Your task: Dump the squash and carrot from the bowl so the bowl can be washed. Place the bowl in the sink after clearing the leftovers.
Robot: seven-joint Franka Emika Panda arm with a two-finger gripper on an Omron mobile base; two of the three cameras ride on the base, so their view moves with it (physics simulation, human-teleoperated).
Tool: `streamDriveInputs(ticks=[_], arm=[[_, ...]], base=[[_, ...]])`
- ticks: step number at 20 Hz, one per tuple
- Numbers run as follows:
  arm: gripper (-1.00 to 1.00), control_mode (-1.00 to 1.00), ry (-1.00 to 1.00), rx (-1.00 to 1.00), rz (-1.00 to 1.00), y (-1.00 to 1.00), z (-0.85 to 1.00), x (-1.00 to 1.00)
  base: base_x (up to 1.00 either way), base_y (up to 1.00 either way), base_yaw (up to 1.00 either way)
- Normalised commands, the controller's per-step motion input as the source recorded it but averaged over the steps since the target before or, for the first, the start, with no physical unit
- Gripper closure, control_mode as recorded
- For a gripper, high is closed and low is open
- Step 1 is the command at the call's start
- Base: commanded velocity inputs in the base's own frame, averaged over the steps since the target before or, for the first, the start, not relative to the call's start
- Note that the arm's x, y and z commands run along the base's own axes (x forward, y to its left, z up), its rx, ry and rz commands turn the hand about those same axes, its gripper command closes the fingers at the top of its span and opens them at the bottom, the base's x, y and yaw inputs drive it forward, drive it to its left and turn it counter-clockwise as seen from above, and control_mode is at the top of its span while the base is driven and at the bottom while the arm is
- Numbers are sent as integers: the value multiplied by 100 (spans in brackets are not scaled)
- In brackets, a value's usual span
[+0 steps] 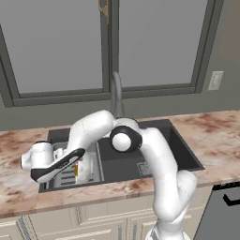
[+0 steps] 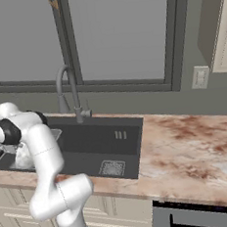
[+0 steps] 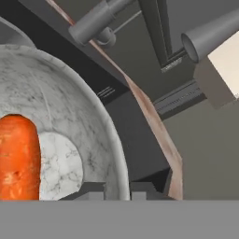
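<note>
My gripper [image 3: 116, 189] is shut on the rim of the bowl [image 3: 60, 116], a pale bowl with a marbled inside. The orange carrot [image 3: 18, 161] lies inside it at the left of the hand view. In the left base view the hand [image 1: 77, 158] holds the bowl [image 1: 86, 169] tipped on edge over the left part of the dark sink [image 1: 140, 161]. A small yellow-orange streak [image 1: 76, 171] shows against the bowl there, too small to name. The squash is hidden. From the right base view, the sink [image 2: 96, 141] lies beside the arm.
A lighter grey slotted basin [image 1: 58, 178] sits in the sink's left end, under the bowl. The grey gooseneck faucet [image 1: 116, 93] [image 2: 66, 88] rises behind the sink. Marbled counter [image 1: 213, 136] [image 2: 187, 143] runs to the right. A dark appliance front [image 1: 225, 211] is at the lower right.
</note>
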Motion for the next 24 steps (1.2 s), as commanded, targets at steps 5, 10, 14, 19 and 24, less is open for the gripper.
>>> streamDriveInputs(ticks=[5,10,14,19,24], arm=[[100,-100,-10,-16,0,4,16,2],[100,-100,-15,-10,0,-4,33,0],[100,-100,-2,0,0,-6,1,-3],[100,-100,-21,0,0,-40,38,-43],[100,-100,-32,6,-1,-36,64,-64]], base=[[0,0,0],[0,0,0],[0,0,0],[0,0,0],[0,0,0]])
